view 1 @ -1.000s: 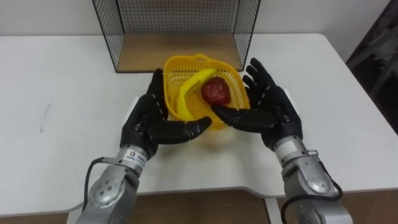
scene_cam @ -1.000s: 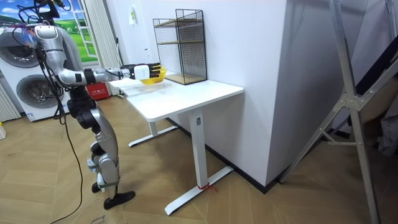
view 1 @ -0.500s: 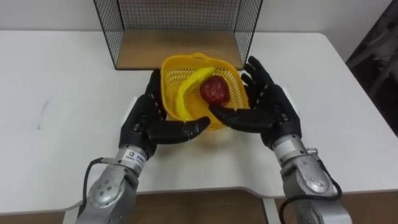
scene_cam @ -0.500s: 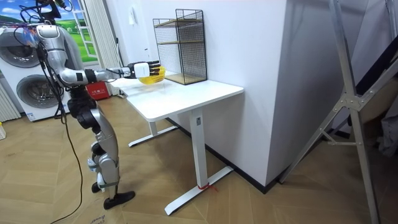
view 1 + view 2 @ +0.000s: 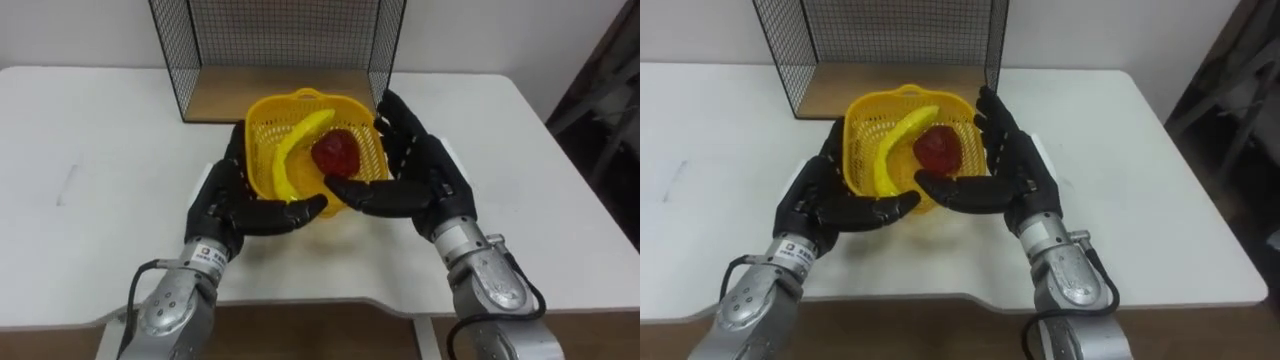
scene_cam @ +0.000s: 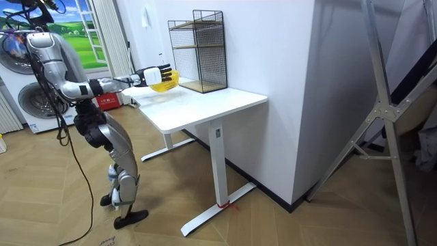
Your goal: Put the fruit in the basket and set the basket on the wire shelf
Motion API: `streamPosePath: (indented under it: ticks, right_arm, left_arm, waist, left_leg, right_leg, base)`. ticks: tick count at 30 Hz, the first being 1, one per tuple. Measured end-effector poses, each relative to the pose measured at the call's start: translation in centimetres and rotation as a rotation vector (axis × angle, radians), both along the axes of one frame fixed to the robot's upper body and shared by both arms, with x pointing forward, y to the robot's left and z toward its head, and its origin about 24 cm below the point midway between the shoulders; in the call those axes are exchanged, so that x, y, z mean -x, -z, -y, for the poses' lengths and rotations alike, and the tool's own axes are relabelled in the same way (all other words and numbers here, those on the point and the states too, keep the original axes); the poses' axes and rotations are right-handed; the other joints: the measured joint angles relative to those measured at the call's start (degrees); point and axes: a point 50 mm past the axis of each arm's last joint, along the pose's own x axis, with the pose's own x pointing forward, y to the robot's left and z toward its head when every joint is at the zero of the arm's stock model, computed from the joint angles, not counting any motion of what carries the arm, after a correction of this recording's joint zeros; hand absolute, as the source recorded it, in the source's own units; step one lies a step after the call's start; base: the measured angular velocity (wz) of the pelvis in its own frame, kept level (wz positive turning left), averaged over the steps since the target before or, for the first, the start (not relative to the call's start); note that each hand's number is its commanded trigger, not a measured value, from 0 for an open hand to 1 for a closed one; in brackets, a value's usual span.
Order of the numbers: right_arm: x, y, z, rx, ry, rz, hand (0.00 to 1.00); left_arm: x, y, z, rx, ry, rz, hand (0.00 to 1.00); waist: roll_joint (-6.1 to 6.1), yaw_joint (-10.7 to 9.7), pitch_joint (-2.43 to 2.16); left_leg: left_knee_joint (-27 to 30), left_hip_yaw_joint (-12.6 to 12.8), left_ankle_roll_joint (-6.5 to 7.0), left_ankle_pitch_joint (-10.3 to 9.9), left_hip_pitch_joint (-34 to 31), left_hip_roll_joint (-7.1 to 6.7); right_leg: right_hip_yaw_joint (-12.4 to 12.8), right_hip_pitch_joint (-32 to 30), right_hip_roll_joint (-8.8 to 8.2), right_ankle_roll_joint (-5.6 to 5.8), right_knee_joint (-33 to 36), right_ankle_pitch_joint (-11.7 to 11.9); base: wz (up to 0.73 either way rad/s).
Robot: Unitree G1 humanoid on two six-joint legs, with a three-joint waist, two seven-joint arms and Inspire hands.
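Fingers (image 5: 398, 128) of the right hand (image 5: 425, 175) lie straight and fanned against the right wall of the yellow basket (image 5: 262, 140). Those of the left hand (image 5: 232, 198) are likewise straight and spread along its left wall. Both thumbs reach inward over the near edge, their tips close together. Neither hand curls round anything, so the basket is cradled between flat palms, not gripped. Inside it rest the banana (image 5: 291, 150), lying diagonally, and the red fruit (image 5: 335, 153) just to its right. In the room view the basket appears held above the white table (image 5: 100, 190). Just beyond it, on the far side, stands the wire shelf (image 5: 290, 35), its wooden floor (image 5: 280, 88) facing the robot.

Assessment: loading looks complete, and the step in hand is carrying the basket into the shelf. Even inward pressure from both palms is required, as this hold depends on squeeze alone. The basket should travel level and centred, since the right fingers sit near the shelf's right mesh wall. Release should follow only once the base rests on the wood.
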Motion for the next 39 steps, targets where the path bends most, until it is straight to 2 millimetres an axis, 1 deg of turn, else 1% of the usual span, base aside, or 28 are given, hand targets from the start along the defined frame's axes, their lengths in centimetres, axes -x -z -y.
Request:
streamPosePath:
  ticks: [1, 2, 3, 4, 5, 6, 7, 8, 10, 11, 12, 14, 16, 18, 21, 24, 25, 26, 28, 29, 31, 32, 33, 35, 36, 37, 38, 39]
  right_arm:
    - [-0.1, 0.0, 0.0, 0.003, -0.001, -0.001, 0.00]
    - [-0.1, 0.1, 0.0, 0.009, -0.001, -0.003, 0.00]
    - [0.0, 0.2, 0.0, 0.010, -0.004, -0.008, 0.00]
    - [0.0, 0.3, -0.3, 0.018, -0.014, -0.012, 0.00]
    - [0.1, 0.3, -0.4, 0.022, -0.021, -0.010, 0.00]
    - [0.0, 0.3, -0.3, 0.026, -0.024, -0.009, 0.00]
    - [0.0, 0.3, -0.3, 0.022, -0.031, -0.008, 0.00]
    - [0.0, 0.2, -0.3, 0.015, -0.036, -0.004, 0.00]
    - [-0.2, 0.0, -0.4, 0.013, -0.039, 0.004, 0.00]
    - [-0.3, -0.2, -0.5, 0.012, -0.042, 0.012, 0.00]
    - [-0.4, -0.3, -0.5, 0.014, -0.042, 0.016, 0.00]
    - [-0.6, -0.5, -0.5, 0.013, -0.044, 0.023, 0.00]
    - [-0.6, -0.5, -0.4, 0.013, -0.044, 0.026, 0.00]
    - [-0.7, -0.6, -0.4, 0.013, -0.042, 0.028, 0.00]
    - [-0.7, -0.6, -0.4, 0.014, -0.038, 0.030, 0.00]
    - [-0.7, -0.9, -0.5, 0.013, -0.038, 0.039, 0.00]
    - [-0.7, -1.0, -0.5, 0.012, -0.036, 0.042, 0.00]
    - [-0.7, -1.1, -0.5, 0.011, -0.034, 0.047, 0.00]
    - [-0.7, -1.3, -0.5, 0.011, -0.033, 0.058, 0.00]
    - [-0.7, -1.4, -0.4, 0.011, -0.033, 0.064, 0.00]
    - [-0.8, -1.6, -0.5, 0.009, -0.028, 0.073, 0.00]
    - [-0.8, -1.6, -0.5, 0.009, -0.023, 0.072, 0.00]
    - [-0.8, -1.6, -0.5, 0.010, -0.022, 0.072, 0.00]
    - [-0.8, -1.6, -0.4, 0.021, -0.012, 0.081, 0.00]
    - [-0.8, -1.6, -0.4, 0.025, -0.011, 0.082, 0.00]
    - [-0.8, -1.6, -0.4, 0.030, -0.007, 0.081, 0.00]
    - [-0.8, -1.5, -0.4, 0.030, -0.001, 0.079, 0.00]
    - [-0.8, -1.5, -0.4, 0.030, -0.001, 0.079, 0.00]
  left_arm:
    - [0.0, 0.0, 0.1, 0.004, -0.002, 0.000, 0.00]
    - [0.0, 0.0, 0.2, 0.002, -0.002, 0.001, 0.00]
    - [0.0, 0.0, 0.1, 0.001, -0.003, 0.001, 0.00]
    - [0.0, 0.0, 0.1, -0.001, -0.002, 0.001, 0.00]
    - [-0.1, -0.1, -0.1, -0.005, -0.009, 0.006, 0.00]
    - [-0.1, -0.1, -0.2, -0.005, -0.010, 0.007, 0.00]
    - [-0.1, -0.1, -0.3, -0.009, -0.011, 0.007, 0.00]
    - [-0.1, -0.2, -0.3, -0.007, -0.013, 0.007, 0.00]
    - [-0.1, -0.2, -0.3, -0.005, -0.014, 0.007, 0.00]
    - [-0.1, -0.2, -0.4, -0.007, -0.016, 0.009, 0.00]
    - [-0.1, -0.2, -0.4, -0.007, -0.016, 0.010, 0.00]
    - [-0.1, -0.2, -0.3, -0.007, -0.014, 0.014, 0.00]
    - [-0.1, -0.2, -0.3, -0.005, -0.013, 0.014, 0.00]
    - [-0.1, -0.2, -0.3, -0.009, -0.007, 0.014, 0.00]
    - [-0.1, -0.2, -0.2, -0.009, -0.003, 0.015, 0.00]
    - [-0.1, -0.3, -0.2, -0.011, -0.002, 0.018, 0.00]
    - [-0.1, -0.5, -0.2, -0.010, -0.001, 0.028, 0.00]
    - [-0.2, -0.8, -0.2, -0.008, 0.000, 0.042, 0.00]
    - [-0.4, -1.3, -0.1, -0.006, 0.000, 0.063, 0.00]
    - [-0.6, -1.5, -0.1, -0.006, -0.003, 0.072, 0.00]
    - [-1.0, -2.0, 0.0, -0.008, -0.008, 0.088, 0.00]
    - [-1.1, -2.1, 0.0, -0.010, -0.008, 0.093, 0.00]
    - [-1.1, -2.1, 0.0, -0.009, -0.008, 0.092, 0.00]
    - [-1.1, -2.1, 0.2, -0.004, -0.003, 0.092, 0.00]
    - [-1.1, -2.1, 0.3, -0.002, -0.002, 0.091, 0.00]
    - [-1.1, -2.1, 0.4, -0.002, 0.000, 0.090, 0.00]
    - [-1.1, -2.0, 0.4, 0.000, -0.001, 0.089, 0.00]
    - [-1.1, -2.0, 0.4, -0.001, -0.001, 0.089, 0.00]
  waist:
    - [-0.47, 0.3, 0.10]
    - [-0.05, 0.7, -0.18]
    - [0.01, 1.5, -0.26]
    - [0.56, 1.7, -1.07]
    - [0.11, 1.1, -1.52]
    - [-0.05, 0.8, -1.62]
    - [-0.71, 0.3, -1.64]
    - [-1.00, 0.2, -1.65]
    - [-0.93, 0.2, -1.58]
    - [-1.04, 0.1, -1.44]
    - [-1.01, 0.0, -1.35]
    - [-0.90, 0.0, -0.65]
    - [-0.77, 0.1, -0.54]
    - [-0.55, 0.1, -0.36]
    - [-0.55, 0.2, -0.42]
    - [-0.55, 0.1, -0.53]
    - [-0.47, 0.1, -0.63]
    - [-0.47, 0.1, -0.87]
    - [-0.37, -0.1, -1.04]
    - [-0.14, 0.0, -1.37]
    - [-0.04, 0.1, -1.41]
    - [-0.03, 0.0, -1.39]
    - [-0.04, 0.0, -1.39]
    - [-0.16, -0.6, -1.30]
    - [-0.16, -0.6, -1.27]
    - [0.03, -0.6, -1.00]
    - [0.48, -0.6, -0.60]
    - [0.69, -0.6, -0.55]
  left_leg:
    - [-5.8, 0.8, -0.30, 0.8, -2.6, -0.52]
    - [-13.0, 1.0, -0.34, 4.5, -4.4, -0.48]
    - [-15.0, 1.0, -0.22, 7.2, -4.8, -0.47]
    - [-17.1, 0.9, -0.19, 10.6, -4.8, -0.69]
    - [-18.2, 0.8, 0.96, 12.9, -3.9, -1.55]
    - [-18.5, 0.6, 1.56, 14.3, -3.7, -1.84]
    - [-18.4, 0.6, 1.83, 14.3, -3.2, -2.57]
    - [-18.1, 0.7, 2.15, 14.1, -3.1, -3.05]
    - [-17.7, 0.6, 2.34, 13.7, -3.0, -3.51]
    - [-17.8, 0.5, 2.36, 13.7, -2.9, -4.12]
    - [-17.8, 0.5, 2.41, 13.6, -2.8, -4.31]
    - [-17.8, 0.5, 2.28, 13.4, -2.3, -4.64]
    - [-17.8, 0.5, 2.20, 12.9, -2.3, -4.64]
    - [-17.6, 0.4, 2.31, 12.0, -2.5, -4.91]
    - [-16.7, 0.4, 2.70, 11.3, -3.4, -5.02]
    - [-15.4, 0.5, 3.33, 10.1, -4.4, -5.62]
    - [-14.6, 0.5, 3.62, 9.3, -4.7, -6.02]
    - [-14.4, 0.7, 3.98, 8.8, -4.7, -6.49]
    - [-14.5, 0.9, 4.60, 8.2, -4.1, -7.36]
    - [-14.3, 1.2, 4.96, 7.7, -4.0, -7.69]
    - [-14.2, 1.9, 5.60, 6.7, -3.8, -8.14]
    - [-14.0, 2.1, 6.07, 5.9, -3.1, -8.54]
    - [-14.0, 2.0, 6.32, 5.6, -2.7, -8.95]
    - [-14.0, 2.2, 7.67, 4.6, -1.1, -10.93]
    - [-14.1, 2.3, 8.02, 4.3, -0.7, -11.39]
    - [-14.3, 2.3, 8.65, 3.9, 0.5, -12.01]
    - [-15.0, 2.2, 9.08, 3.6, 1.8, -12.19]
    - [-15.4, 2.1, 9.26, 3.5, 2.3, -12.12]
  right_leg:
    - [0.5, 0.2, -0.32, 0.16, -0.5, 0.1]
    - [0.7, 0.3, -0.36, 0.32, -0.8, 0.0]
    - [0.9, 0.4, -0.61, 0.57, -0.8, -0.1]
    - [1.5, 0.7, -0.73, 1.43, -0.9, -0.3]
    - [1.1, 0.8, -1.13, 2.26, -1.3, -0.7]
    - [0.6, 1.3, -1.33, 2.37, -1.9, -0.8]
    - [-0.4, 2.4, -1.84, 2.89, -3.2, -0.7]
    - [-1.3, 2.9, -2.55, 3.26, -4.0, -0.6]
    - [-2.3, 3.3, -3.68, 3.56, -4.3, -0.4]
    - [-2.8, 4.1, -4.28, 3.93, -5.2, -0.6]
    - [-2.9, 4.5, -4.46, 4.11, -5.7, -0.7]
    - [-3.5, 5.2, -4.88, 4.35, -5.8, -0.9]
    - [-4.0, 5.3, -4.89, 4.20, -5.8, -1.2]
    - [-4.4, 5.1, -5.12, 4.00, -5.6, -2.1]
    - [-4.7, 4.5, -5.51, 4.42, -5.1, -2.8]
    - [-4.9, 4.0, -6.27, 5.15, -4.6, -3.3]
    - [-5.0, 4.2, -6.60, 5.55, -4.6, -3.5]
    - [-5.0, 4.4, -7.15, 5.96, -4.6, -3.7]
    - [-4.8, 5.1, -8.05, 6.67, -4.6, -3.6]
    - [-4.7, 5.0, -8.48, 7.01, -3.5, -3.4]
    - [-4.6, 4.3, -9.47, 7.15, -0.6, -3.4]
    - [-4.7, 3.6, -10.35, 7.60, 2.4, -3.2]
    - [-4.7, 3.1, -10.90, 8.00, 4.1, -3.0]
    - [-4.5, 1.1, -13.35, 9.56, 11.4, -1.7]
    - [-4.2, 0.5, -13.93, 9.64, 13.3, -1.1]
    - [-2.9, -0.7, -14.45, 9.54, 16.3, 0.8]
    - [-2.3, -1.3, -14.58, 9.35, 18.3, 3.3]
    - [-2.2, -1.7, -14.47, 9.24, 18.9, 4.6]
  base:
    - [-0.26]
    - [-0.37]
    - [-0.43]
    - [-0.21]
    - [-0.06]
    - [0.16]
    - [0.11]
    - [0.09]
    - [0.04]
    - [0.06]
    - [0.10]
    - [0.06]
    - [0.04]
    - [0.05]
    - [0.07]
    - [0.05]
    - [0.07]
    - [0.06]
    - [0.00]
    - [0.00]
    - [-0.04]
    - [0.00]
    - [0.00]
    - [0.10]
    - [0.09]
    - [0.00]
    - [0.00]
    - [-0.06]
